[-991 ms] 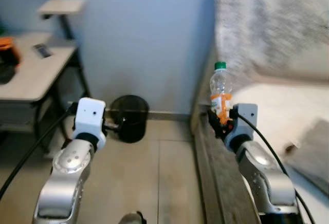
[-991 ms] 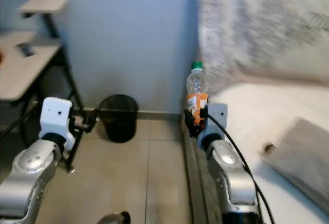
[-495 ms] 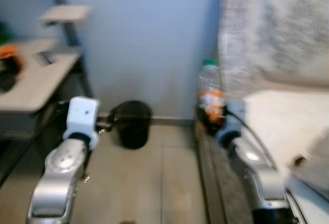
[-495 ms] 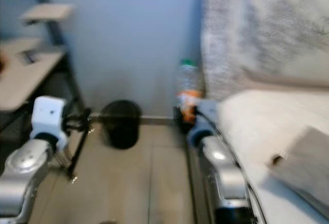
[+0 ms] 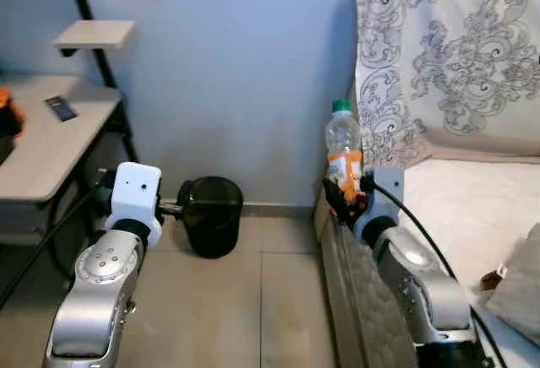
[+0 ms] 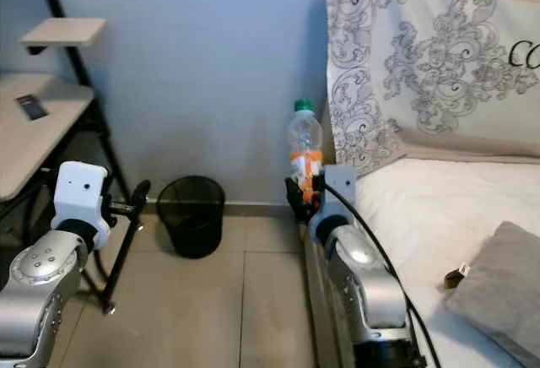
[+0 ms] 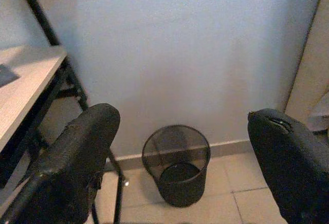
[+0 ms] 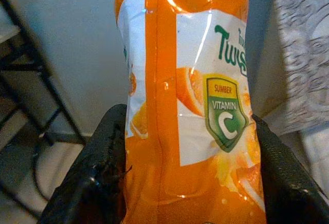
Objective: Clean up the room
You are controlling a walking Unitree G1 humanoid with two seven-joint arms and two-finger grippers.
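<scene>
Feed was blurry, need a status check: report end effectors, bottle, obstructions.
Right end effector shut on bottle, upright. Left end effector open, empty. Bin ahead by wall; path unobstructed.

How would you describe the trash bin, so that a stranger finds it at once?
Look at the pale blue wall between the desk and the bed. On the tiled floor at its foot stands the trash bin: small, round, black mesh, the one dark container there.
</scene>
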